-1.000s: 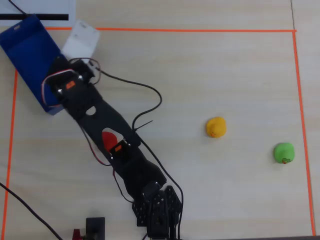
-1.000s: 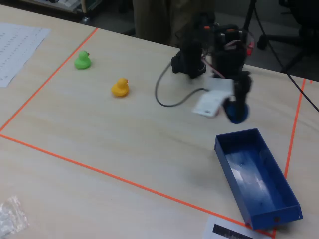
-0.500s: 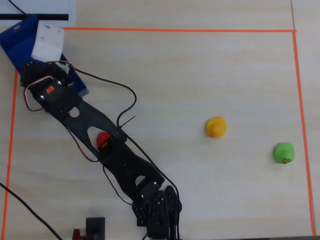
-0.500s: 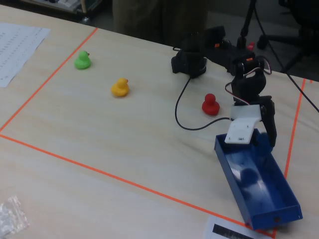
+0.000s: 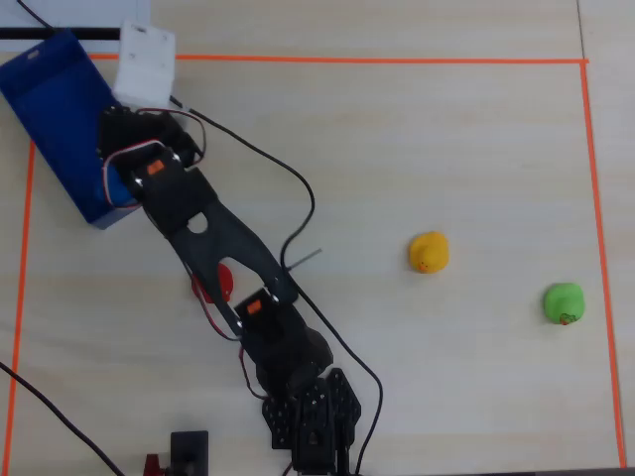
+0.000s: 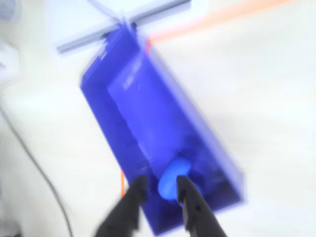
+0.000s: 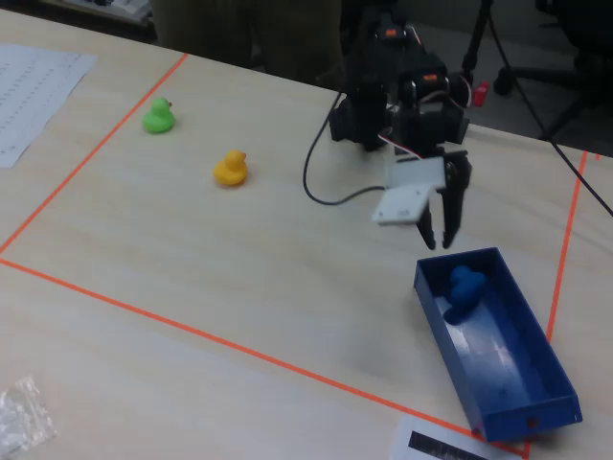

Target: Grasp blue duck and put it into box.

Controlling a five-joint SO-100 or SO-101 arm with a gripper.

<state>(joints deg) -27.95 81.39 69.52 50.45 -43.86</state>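
Fixed view: the blue duck (image 7: 463, 287) is seen lying inside the box (image 7: 536, 379), at the end nearest the arm, free of the gripper (image 7: 437, 238), whose fingers are parted and empty above the box's near wall. Wrist view, blurred: the duck (image 6: 173, 180) is framed between the two fingertips, low in the box (image 6: 123, 118). Placement is judged done; the step in hand is the retreat. The gripper should be kept open and lifted straight up before any swing, so the box wall is not clipped or dragged across the table (image 7: 192, 287).
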